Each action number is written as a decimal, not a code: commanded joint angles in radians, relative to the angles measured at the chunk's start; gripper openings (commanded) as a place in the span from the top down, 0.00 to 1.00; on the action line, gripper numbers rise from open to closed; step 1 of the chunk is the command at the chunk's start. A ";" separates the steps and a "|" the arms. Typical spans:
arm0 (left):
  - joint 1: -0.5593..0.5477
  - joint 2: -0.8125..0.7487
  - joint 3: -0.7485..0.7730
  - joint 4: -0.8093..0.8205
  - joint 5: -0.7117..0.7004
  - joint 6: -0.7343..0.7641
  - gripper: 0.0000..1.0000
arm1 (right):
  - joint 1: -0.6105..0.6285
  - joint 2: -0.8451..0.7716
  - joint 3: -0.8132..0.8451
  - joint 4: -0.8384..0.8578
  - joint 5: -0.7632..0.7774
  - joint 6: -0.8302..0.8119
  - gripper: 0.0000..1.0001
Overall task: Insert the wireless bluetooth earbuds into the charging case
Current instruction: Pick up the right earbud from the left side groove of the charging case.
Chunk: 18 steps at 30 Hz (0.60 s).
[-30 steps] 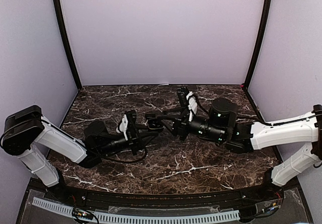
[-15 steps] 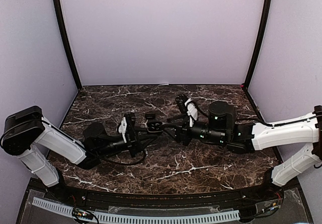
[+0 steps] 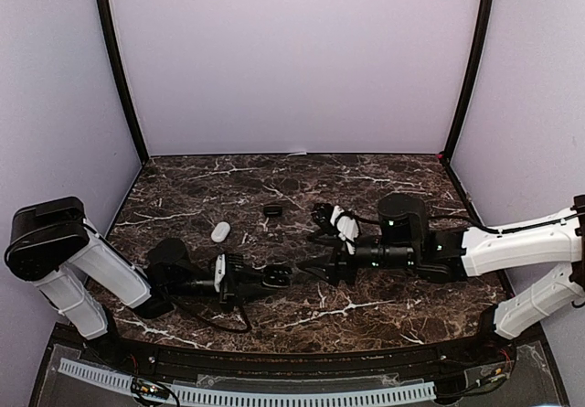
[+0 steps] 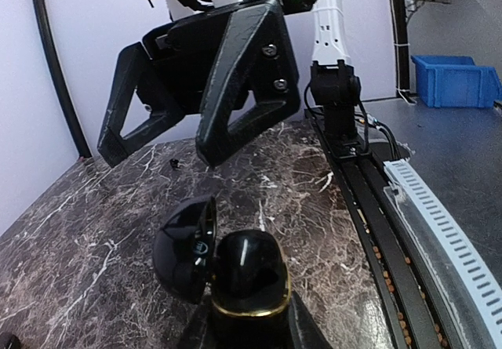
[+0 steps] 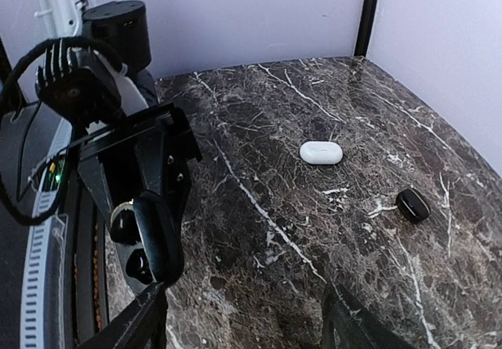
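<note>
the left tool (image 3: 271,279) lies low over the near middle of the marble counter (image 3: 384,311), clamped on the base of a black charging case (image 4: 247,269) with a gold rim. the case's lid (image 4: 182,249) is swung open to one side. whether any buds sit inside cannot be told.

the right tool (image 3: 309,268) faces it from the right, just beside the case but not touching it. its two fingers (image 4: 239,82) stand apart with nothing between them.

one tiny black earbud (image 4: 172,162) lies on the counter beyond the case; in the left wrist view it shows below the right tool's fingertips.

farther back and to the left, a closed white case (image 5: 321,152) rests on the counter. a smaller black case (image 5: 412,205) sits apart from it, nearer the centre.
</note>
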<state>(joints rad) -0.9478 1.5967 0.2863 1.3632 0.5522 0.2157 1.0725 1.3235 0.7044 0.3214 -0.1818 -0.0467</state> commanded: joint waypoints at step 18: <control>-0.006 0.063 -0.051 -0.006 0.117 0.290 0.91 | 0.084 -0.044 -0.040 -0.079 -0.050 -0.418 0.45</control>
<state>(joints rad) -0.9478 1.6634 0.2440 1.3720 0.6662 0.4477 1.1461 1.2762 0.6636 0.2081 -0.2424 -0.4015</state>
